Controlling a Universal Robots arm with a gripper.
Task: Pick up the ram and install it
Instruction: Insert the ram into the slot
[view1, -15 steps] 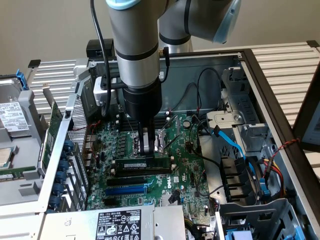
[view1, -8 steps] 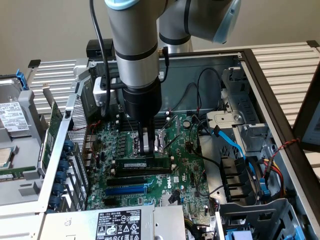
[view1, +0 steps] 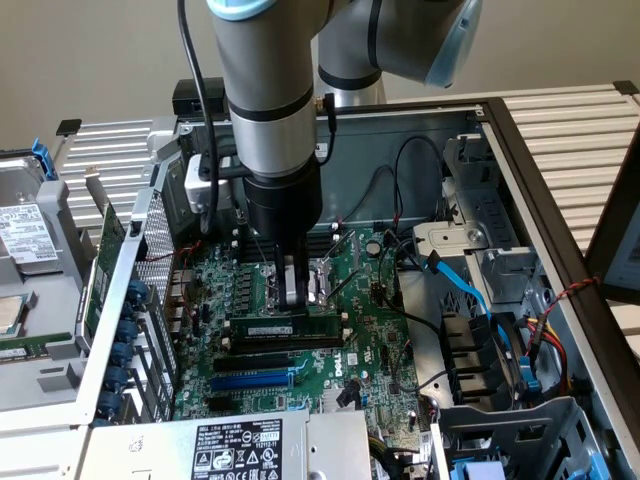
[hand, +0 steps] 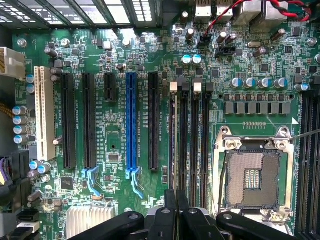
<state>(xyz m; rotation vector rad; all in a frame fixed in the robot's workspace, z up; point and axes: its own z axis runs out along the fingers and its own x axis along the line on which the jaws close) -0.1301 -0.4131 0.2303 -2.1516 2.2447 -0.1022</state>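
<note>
The ram (view1: 295, 328) stands upright on its long edge in a memory slot of the motherboard (view1: 375, 330), the slot just beside the long black card slot (view1: 280, 356) and the farthest of its row from the empty processor socket (hand: 252, 175). In the wrist view the ram (hand: 173, 145) is seen edge-on, as a thin line that runs under the tool (hand: 176, 220).

The tool (view1: 300, 298) hangs straight above the middle of the stick and is narrow. Its fingers seem pinched on the thin upper edge. I cannot tell if the white end clip (hand: 173, 86) has latched, so the stick may not be fully seated.

To do this step well, I judge the push must go straight down with the stick kept vertical — a tilt would jam one end. Force from the middle only may leave the ends high.

The board is crowded: the blue slot (hand: 131, 120) lies near, and black cables (view1: 400, 200) and a blue cable (view1: 465, 290) cross the open case (view1: 420, 125) on the exterior view's right. The case lies on a slatted bench (view1: 570, 130) — a drive (view1: 25, 235) rests at the exterior view's left.
</note>
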